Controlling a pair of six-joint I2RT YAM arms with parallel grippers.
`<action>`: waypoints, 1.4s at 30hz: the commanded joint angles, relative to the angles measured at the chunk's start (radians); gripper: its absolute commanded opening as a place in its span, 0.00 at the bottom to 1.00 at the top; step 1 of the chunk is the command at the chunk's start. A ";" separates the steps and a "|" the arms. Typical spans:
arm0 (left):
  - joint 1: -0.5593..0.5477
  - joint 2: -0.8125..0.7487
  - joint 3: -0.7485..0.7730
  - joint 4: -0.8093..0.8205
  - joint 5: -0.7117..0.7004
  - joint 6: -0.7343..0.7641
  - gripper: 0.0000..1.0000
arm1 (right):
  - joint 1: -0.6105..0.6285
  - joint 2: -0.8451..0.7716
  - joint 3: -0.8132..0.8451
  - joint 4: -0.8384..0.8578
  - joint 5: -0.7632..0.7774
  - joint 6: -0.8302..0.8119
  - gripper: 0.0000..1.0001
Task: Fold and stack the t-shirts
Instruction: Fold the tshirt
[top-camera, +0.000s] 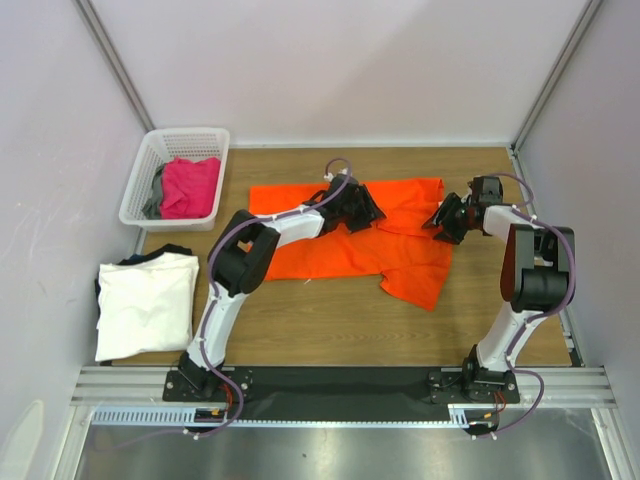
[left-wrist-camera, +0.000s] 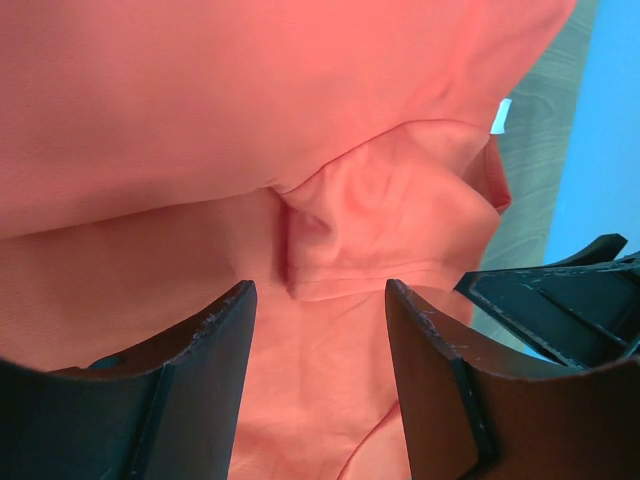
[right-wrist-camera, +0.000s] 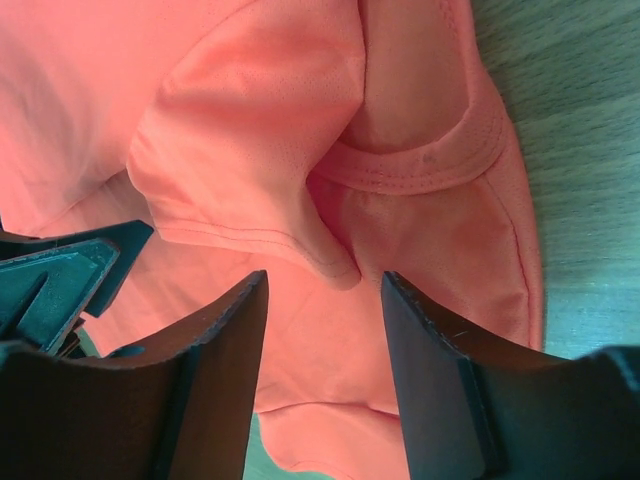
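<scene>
The bright orange t-shirt (top-camera: 400, 255) lies spread and rumpled across the middle of the table. My left gripper (top-camera: 362, 212) is open over its upper middle; the left wrist view shows creased orange cloth (left-wrist-camera: 380, 210) between and beyond the jaws. My right gripper (top-camera: 441, 222) is open at the shirt's right upper edge; the right wrist view shows a folded hem and the collar (right-wrist-camera: 420, 170) just beyond the jaws. A folded white t-shirt (top-camera: 148, 303) lies on a dark one (top-camera: 172, 250) at the left. A magenta-pink t-shirt (top-camera: 190, 186) and a grey one (top-camera: 155, 195) lie in the basket.
The white lattice basket (top-camera: 150, 160) stands at the back left corner. Grey walls close in the table on three sides. A metal rail runs along the near edge by the arm bases.
</scene>
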 joint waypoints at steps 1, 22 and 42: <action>-0.016 0.021 0.044 0.026 0.006 0.017 0.60 | 0.000 0.009 0.025 0.029 -0.025 0.010 0.54; -0.029 0.052 0.072 0.045 0.025 0.027 0.45 | 0.010 0.021 0.010 0.044 -0.015 0.007 0.44; -0.032 -0.013 0.029 0.039 0.015 0.025 0.00 | 0.010 -0.037 0.027 -0.011 -0.002 -0.016 0.00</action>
